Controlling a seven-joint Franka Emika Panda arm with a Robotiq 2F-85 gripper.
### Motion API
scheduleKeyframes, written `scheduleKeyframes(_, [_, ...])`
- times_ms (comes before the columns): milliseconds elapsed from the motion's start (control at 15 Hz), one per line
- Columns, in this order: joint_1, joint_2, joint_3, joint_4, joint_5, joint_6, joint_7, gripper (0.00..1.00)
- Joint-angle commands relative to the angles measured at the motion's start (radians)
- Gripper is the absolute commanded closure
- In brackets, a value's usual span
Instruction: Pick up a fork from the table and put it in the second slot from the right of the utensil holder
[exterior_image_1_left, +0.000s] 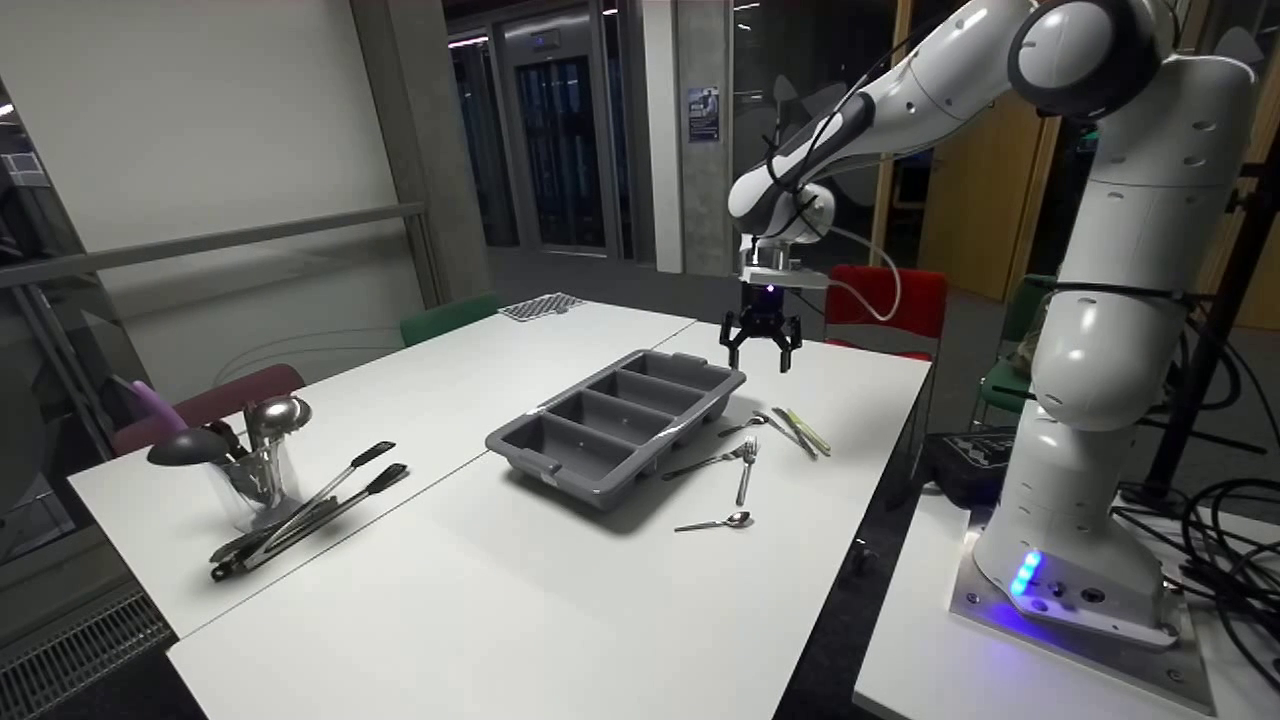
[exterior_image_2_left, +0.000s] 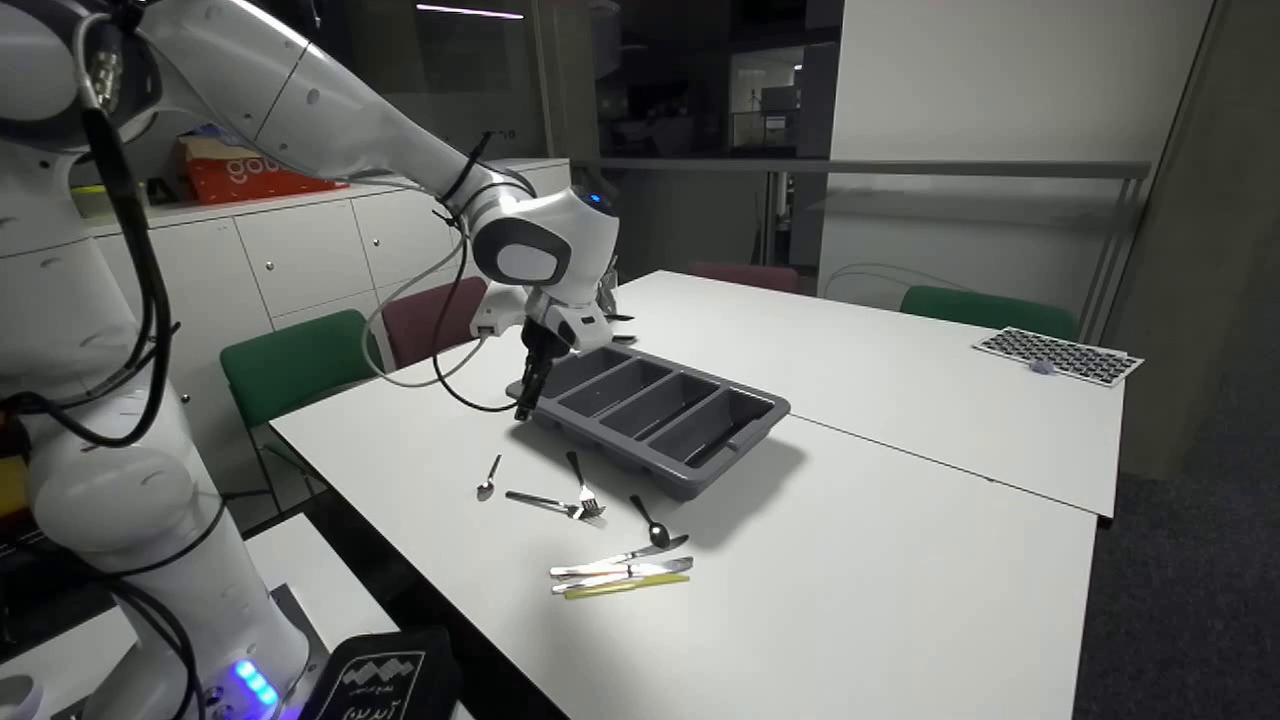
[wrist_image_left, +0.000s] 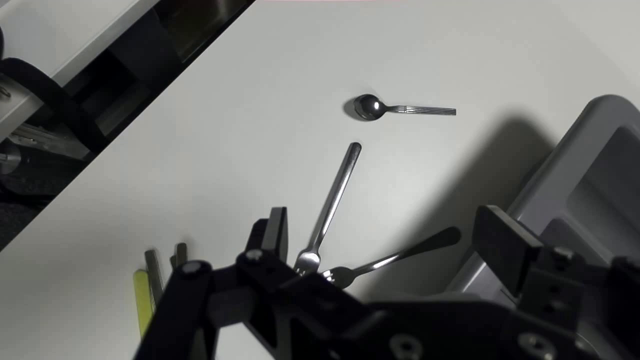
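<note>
Forks (wrist_image_left: 330, 209) are lying on the table (exterior_image_1_left: 450, 610), and we are counting two of them near the tray (exterior_image_2_left: 683, 484), at its long side toward the arm (exterior_image_1_left: 1110, 240). Their heads are pointing to almost the same spot; whether these are touching, we cannot tell. We are seeing the gripper (exterior_image_1_left: 759, 365) hanging in the air near the tray, with its fingers (wrist_image_left: 505, 245) standing wide apart. On the same side of the tray we are finding also two spoons (exterior_image_2_left: 658, 534), some knives (exterior_image_2_left: 660, 567) and a yellow strip (wrist_image_left: 142, 300). Well apart from the tray, tongs (exterior_image_1_left: 318, 518) are lying beside a cup (exterior_image_1_left: 252, 485), and ladles (exterior_image_1_left: 188, 447) are standing in it.
</note>
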Motion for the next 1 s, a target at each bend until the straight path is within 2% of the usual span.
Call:
scheduleKeyframes(0, [-0.02, 0.017, 0.019, 0.012, 0.0, -0.002, 0.004, 0.0])
scheduleKeyframes(400, [-0.024, 0.036, 0.017, 0.028, -0.001, -0.002, 0.005, 0.0])
scheduleKeyframes(933, [-0.03, 0.297, 0.022, 0.17, 0.177, 0.008, 0.082, 0.0])
